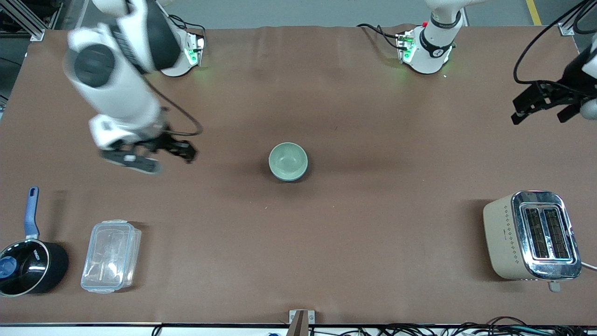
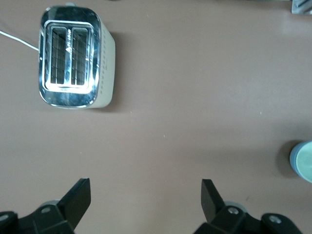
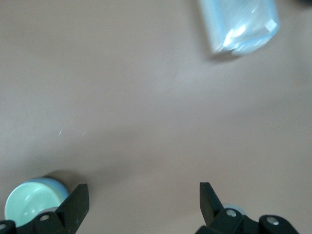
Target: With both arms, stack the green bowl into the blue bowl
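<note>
The green bowl (image 1: 288, 159) sits inside the blue bowl (image 1: 292, 178) at the middle of the table; only a thin blue edge shows around it. My right gripper (image 1: 163, 156) is open and empty, above bare table toward the right arm's end from the bowls. The right wrist view shows the green bowl (image 3: 27, 204) in the blue bowl (image 3: 52, 184) beside one of my open fingers (image 3: 77, 202). My left gripper (image 1: 541, 114) is open and empty, high over the left arm's end of the table. The stacked bowls (image 2: 304, 161) show at the edge of the left wrist view.
A cream and chrome toaster (image 1: 531, 235) stands at the left arm's end, near the front camera. A clear plastic container (image 1: 111, 255) and a black saucepan with a blue handle (image 1: 28, 261) stand at the right arm's end, near the front camera.
</note>
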Controlling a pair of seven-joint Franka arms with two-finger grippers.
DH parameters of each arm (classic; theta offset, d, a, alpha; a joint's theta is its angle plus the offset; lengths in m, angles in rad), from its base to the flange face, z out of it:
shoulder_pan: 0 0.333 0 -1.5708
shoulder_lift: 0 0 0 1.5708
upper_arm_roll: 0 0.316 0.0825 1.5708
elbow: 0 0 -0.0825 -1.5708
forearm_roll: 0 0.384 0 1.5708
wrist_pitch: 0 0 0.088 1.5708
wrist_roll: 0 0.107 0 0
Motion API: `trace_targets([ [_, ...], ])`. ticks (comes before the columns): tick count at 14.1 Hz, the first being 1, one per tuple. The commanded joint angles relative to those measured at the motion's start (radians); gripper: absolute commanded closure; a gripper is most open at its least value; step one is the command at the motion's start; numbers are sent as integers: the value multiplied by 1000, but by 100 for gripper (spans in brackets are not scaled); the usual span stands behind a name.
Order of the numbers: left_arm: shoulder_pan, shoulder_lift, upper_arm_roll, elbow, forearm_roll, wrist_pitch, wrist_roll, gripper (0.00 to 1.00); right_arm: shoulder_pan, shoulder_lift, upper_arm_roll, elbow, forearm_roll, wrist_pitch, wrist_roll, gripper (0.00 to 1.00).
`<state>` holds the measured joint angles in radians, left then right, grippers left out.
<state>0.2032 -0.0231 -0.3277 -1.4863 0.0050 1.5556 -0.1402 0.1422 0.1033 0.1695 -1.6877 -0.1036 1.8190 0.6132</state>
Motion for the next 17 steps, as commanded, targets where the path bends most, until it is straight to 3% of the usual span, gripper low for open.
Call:
trace_targets([
  [1,-140,-92,140,-123,-22,3,17,0,-90,-80,-28,-30,-4,-6,-171,0],
  [3,-227,-119,214,-155,-22,-25,17,0,-90,-120,-114,-6,33,-73,-284,0],
  [6,-240,-156,213,-206,-20,-11,19,0,-101,-129,-220,104,96,-232,-481,0],
  [8,-240,-127,213,-177,-16,-11,21,0,-154,-110,-216,199,113,-302,-538,0],
  [11,-240,-66,213,-89,-4,-20,34,0,-171,-97,-188,201,160,-317,-541,0],
  [17,-229,-47,217,-81,-5,-31,56,0,-165,-99,-194,198,154,-320,-621,0],
])
